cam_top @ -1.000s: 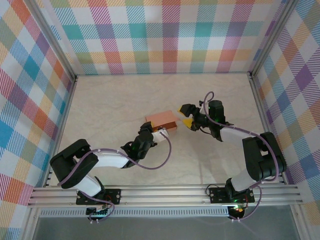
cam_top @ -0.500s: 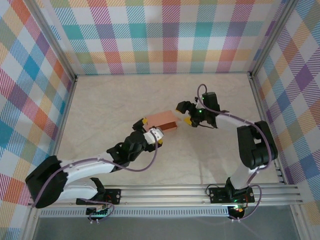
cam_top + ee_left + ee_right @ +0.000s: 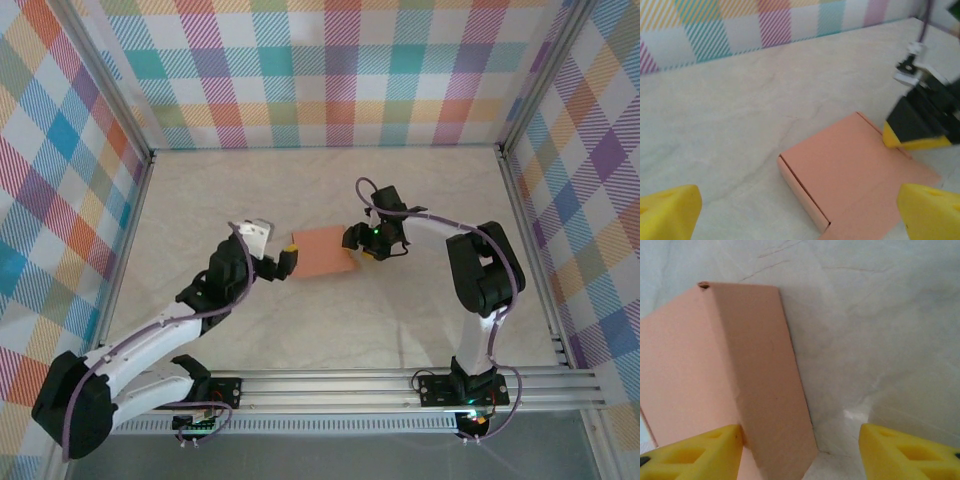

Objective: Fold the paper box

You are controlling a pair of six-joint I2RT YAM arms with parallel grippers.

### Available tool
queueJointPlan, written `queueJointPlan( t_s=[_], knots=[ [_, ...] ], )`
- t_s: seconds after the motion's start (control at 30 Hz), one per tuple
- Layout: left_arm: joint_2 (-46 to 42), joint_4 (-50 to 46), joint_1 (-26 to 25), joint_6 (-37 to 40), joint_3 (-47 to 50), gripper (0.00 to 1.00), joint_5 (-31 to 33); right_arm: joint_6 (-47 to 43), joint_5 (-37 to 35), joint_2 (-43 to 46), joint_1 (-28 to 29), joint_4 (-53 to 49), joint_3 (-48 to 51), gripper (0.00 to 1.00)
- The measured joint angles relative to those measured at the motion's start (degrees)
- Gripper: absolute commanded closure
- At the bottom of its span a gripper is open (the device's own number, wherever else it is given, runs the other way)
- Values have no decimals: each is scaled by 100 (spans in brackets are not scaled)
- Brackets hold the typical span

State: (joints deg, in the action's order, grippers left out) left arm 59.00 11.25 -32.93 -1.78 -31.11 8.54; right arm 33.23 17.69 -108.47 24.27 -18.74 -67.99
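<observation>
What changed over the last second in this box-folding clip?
The left hand came off the near edge of the paper box, opened wide and pulled back to the box's left side. The right hand moved in from the right to the box's right edge, fingers apart. The box stayed in about the same spot on the table.

No legible writing anywhere

The paper box (image 3: 322,250) is plain salmon card; the checked walls (image 3: 340,80) and marbled surface (image 3: 250,190) carry no letters, numbers or logos.
</observation>
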Motion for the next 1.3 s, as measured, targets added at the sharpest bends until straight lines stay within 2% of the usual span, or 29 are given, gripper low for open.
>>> queueJointPlan(
  t_s=[0.13,0.23,0.43,0.67,0.9,0.93,1.0,1.3],
  knots=[
    [949,-376,369,-1425,-623,8,-304,-116,-57,7,15,-20,-33,41],
    [1731,-551,610,-2157,-951,18,-769,-114,-31,20,15,-2,-20,41],
    [2957,-916,1014,-3003,-1436,30,-1709,-61,140,109,15,153,160,40],
    [3475,-1137,1062,-3206,-1856,51,-2120,85,341,184,15,358,299,38],
    [3757,-1121,1069,-3230,-1860,55,-2153,289,527,350,-4,772,463,24],
    [3762,-1115,1073,-3230,-1860,58,-2155,332,562,382,-28,863,514,23],
    [3764,-1088,1075,-3220,-1858,64,-2166,407,640,426,-50,1032,612,21],
    [3759,-763,1357,-3230,-1637,69,-2422,1080,1408,369,-219,2052,988,18]
  ],
)
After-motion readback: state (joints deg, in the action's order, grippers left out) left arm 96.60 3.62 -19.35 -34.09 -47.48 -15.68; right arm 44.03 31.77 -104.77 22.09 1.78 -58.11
